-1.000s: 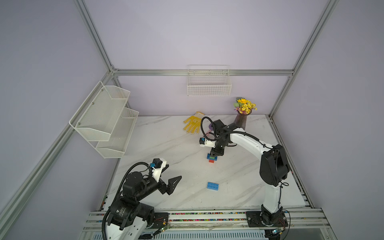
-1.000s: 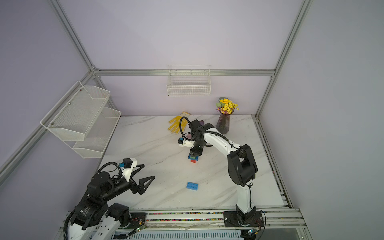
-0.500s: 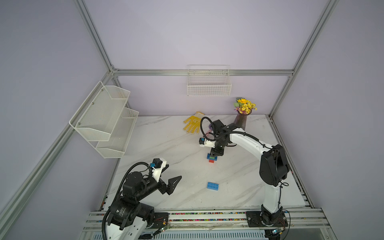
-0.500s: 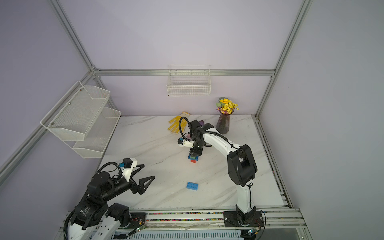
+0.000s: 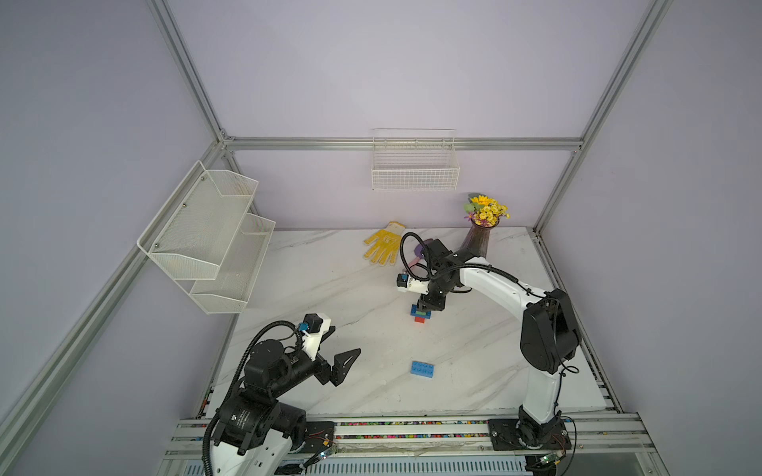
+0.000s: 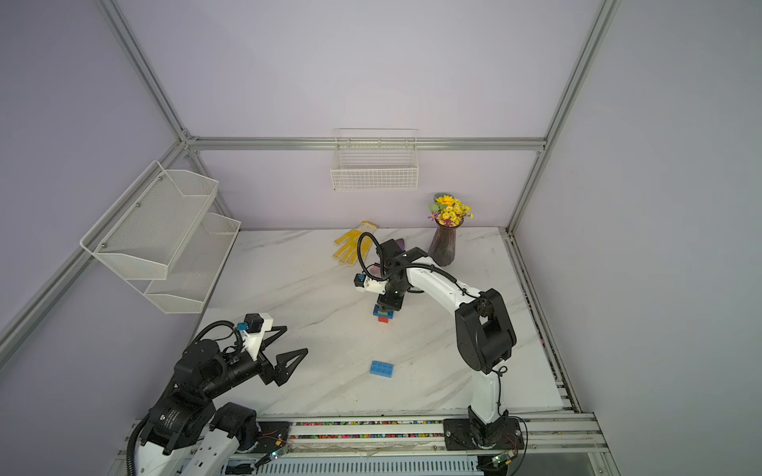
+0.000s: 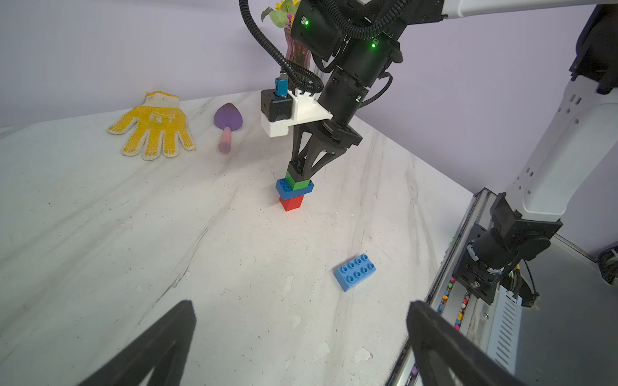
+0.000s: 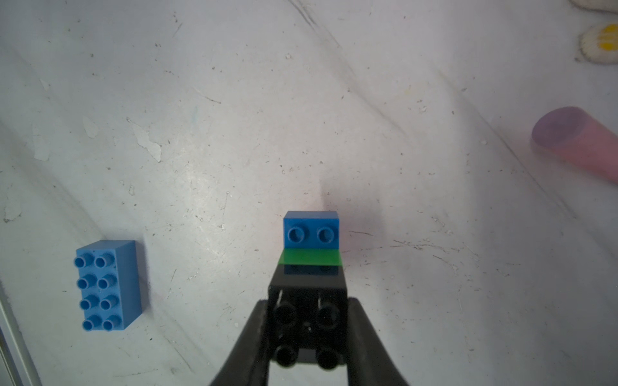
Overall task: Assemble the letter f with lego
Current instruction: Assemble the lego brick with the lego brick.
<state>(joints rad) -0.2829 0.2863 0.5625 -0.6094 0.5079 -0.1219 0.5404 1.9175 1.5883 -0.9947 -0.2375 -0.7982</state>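
Nothing has shifted this last second: the right end effector [image 8: 308, 317] stays clamped on the black brick [image 8: 307, 289] atop the green, blue and red stack [image 7: 294, 192] on the desk [image 5: 330, 288], the left end effector [image 7: 301, 305] gapes idle, and the second blue brick [image 5: 422, 368] lies loose

**Arm hardware: visual rundown**

The right arm [image 5: 495, 284] had white link shells, black joint housings and two green LEDs [image 7: 373, 45] on the wrist joints. A black ribbed cable [image 7: 267, 43] ran to a black wrist camera [image 7: 276, 107] with a blue plug, on a white bracket [image 7: 307, 112]. The left arm [image 5: 268, 371] was mostly black, with a white lower shell, a small white label on the base joint and the same camera setup. The right gripper [image 7: 296, 168] and left gripper [image 5: 346, 339] had black fingers with open triangular truss frames.
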